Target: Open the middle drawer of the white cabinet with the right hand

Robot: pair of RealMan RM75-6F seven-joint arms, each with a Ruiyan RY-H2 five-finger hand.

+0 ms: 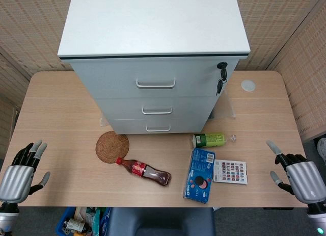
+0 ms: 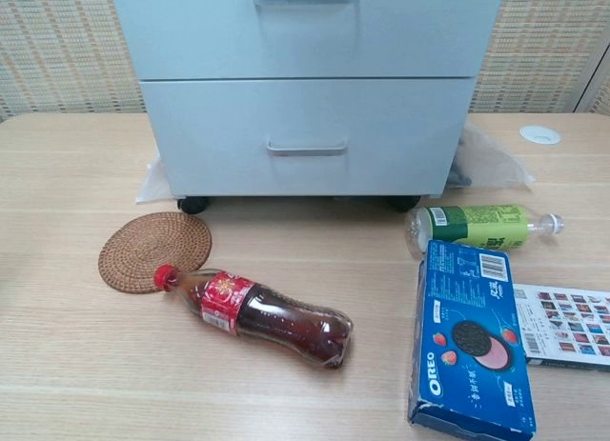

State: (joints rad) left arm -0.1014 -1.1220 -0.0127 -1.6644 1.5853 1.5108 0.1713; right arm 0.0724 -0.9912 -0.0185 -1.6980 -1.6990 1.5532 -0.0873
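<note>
White cabinet (image 1: 155,68), upper centre; middle drawer (image 1: 155,109) shut, handle (image 1: 157,111) horizontal, facing the near table edge. Right hand (image 1: 300,179), lower right, fingers apart, empty, bare table (image 1: 265,124) between; left hand (image 1: 18,177), lower left, likewise spread.

Round woven coaster (image 1: 112,147) flat on the table (image 1: 61,113), toward the front left; cola bottle (image 1: 143,171) on its side, red cap touching the coaster's rim; blue cookie box (image 1: 199,175) lying flat nearer the front edge; green bottle (image 1: 213,139) on its side behind the box; printed card (image 1: 229,172) just right of the box; white disc (image 1: 248,85) near the back right corner.
</note>
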